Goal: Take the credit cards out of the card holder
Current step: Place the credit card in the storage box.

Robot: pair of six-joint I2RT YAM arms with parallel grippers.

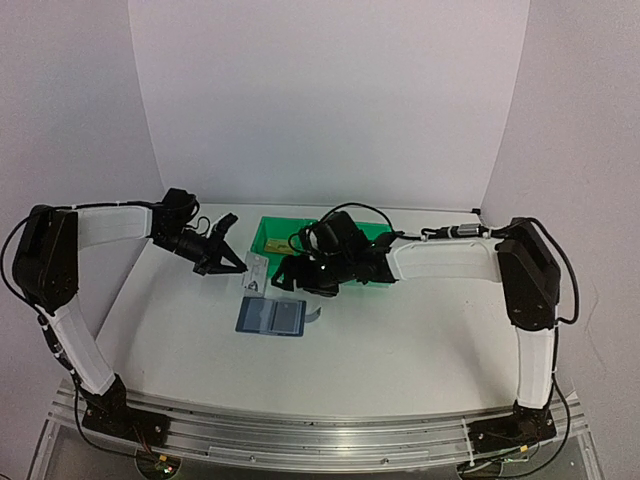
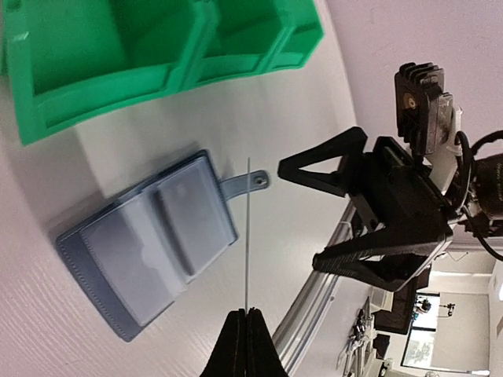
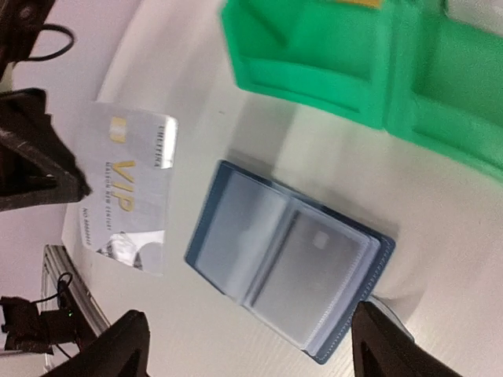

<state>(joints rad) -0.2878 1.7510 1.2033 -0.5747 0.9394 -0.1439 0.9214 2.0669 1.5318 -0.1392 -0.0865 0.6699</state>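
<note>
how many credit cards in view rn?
2 sure: silver card pinched in the left fingers, near the open card holder; second card still in a sleeve. Yellow sliver in the green bin may be a third.

Green bins point(image 1: 270, 238) stand at the back of the white table point(image 1: 380, 350) — metal rail point(image 1: 300, 430) along its near edge.

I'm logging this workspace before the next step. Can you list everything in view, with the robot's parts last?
silver VIP card: one, silver-grey, gripped by the left hand, beside the card holder
card holder: one, blue, lying open on the table
sleeved card: one, looks dark grey through the sleeve, in one pocket of the card holder
green bins: one joined row, green, behind the card holder
table: one, white, under everything
left hand: one, black, shut on the silver VIP card
right hand: one, black, open, over the card holder
</note>
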